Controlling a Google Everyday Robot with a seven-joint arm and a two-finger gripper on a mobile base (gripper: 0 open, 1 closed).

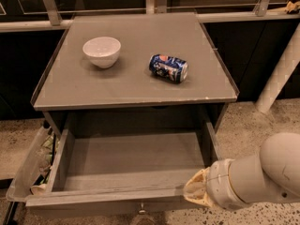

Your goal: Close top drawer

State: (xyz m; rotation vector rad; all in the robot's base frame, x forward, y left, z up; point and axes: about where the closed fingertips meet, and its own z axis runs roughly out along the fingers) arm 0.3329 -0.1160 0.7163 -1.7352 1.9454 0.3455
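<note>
The top drawer [126,161] is pulled wide open below the grey table top; its plain grey inside holds nothing. Its front panel [103,201] runs along the bottom of the view, with the small metal knob [142,210] at its centre. My gripper [194,191] sits at the right end of the drawer's front edge, at the end of the white arm [262,175] coming in from the right. The fingers are visible just past the wrist, shut at the drawer front.
On the table top [136,83] stand a white bowl [101,51] at the left and a blue soda can [168,68] lying on its side. A clear plastic bin of packets [33,165] hangs at the drawer's left. A white post [281,74] stands at the right.
</note>
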